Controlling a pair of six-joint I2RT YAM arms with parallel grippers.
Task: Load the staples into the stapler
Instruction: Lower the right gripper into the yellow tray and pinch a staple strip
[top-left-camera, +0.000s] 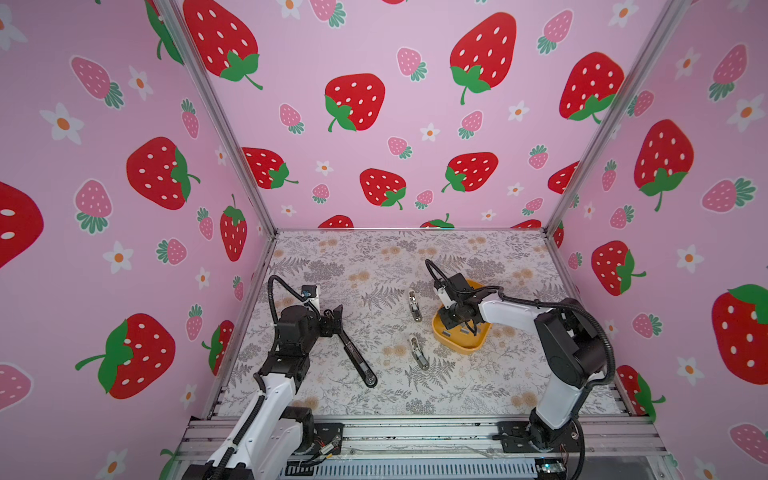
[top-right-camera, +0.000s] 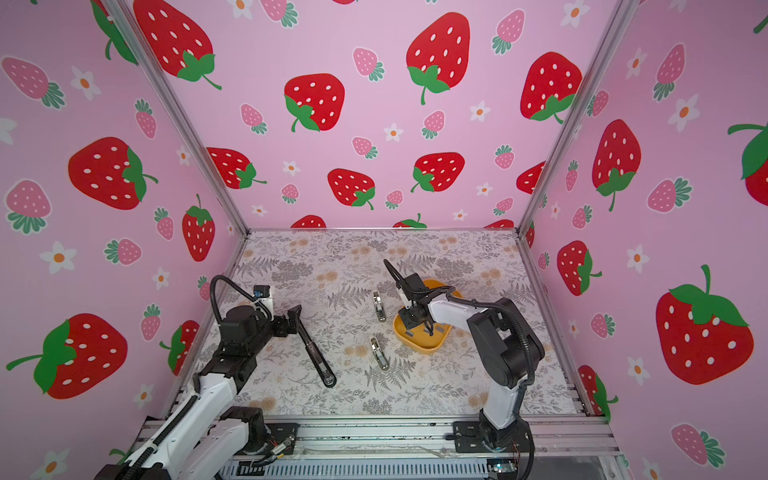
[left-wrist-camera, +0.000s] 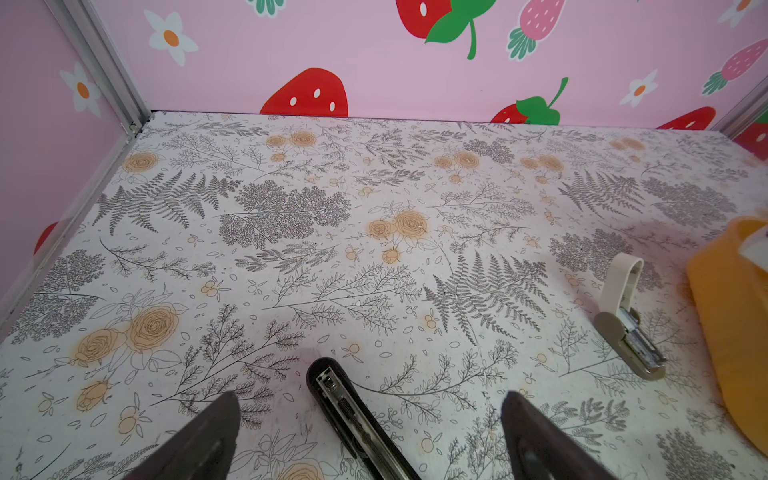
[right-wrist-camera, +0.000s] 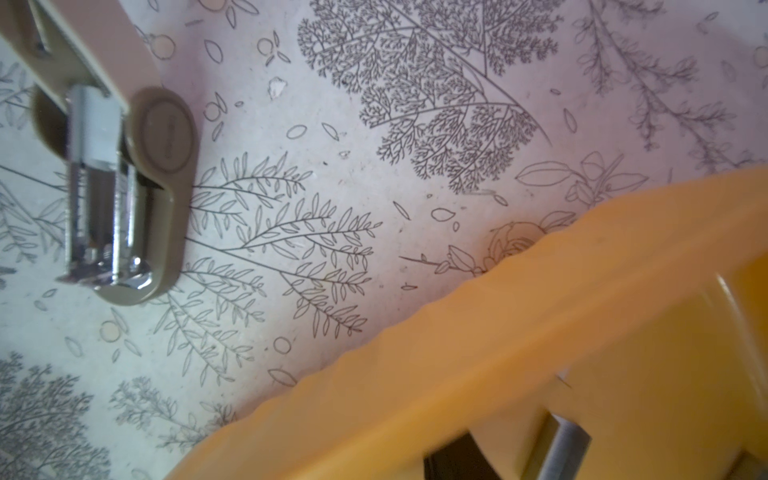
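Staples lie in the yellow tray right of the open, apparently empty stapler, with the right hand among them, grip unclear, and the left hand spread.

My right gripper is inside the yellow tray. In both top views its jaw gap is too small to read, and the right wrist view crops it at the frame edge. The staples in the tray are too small to count. One grey strip there is blurred and cropped.
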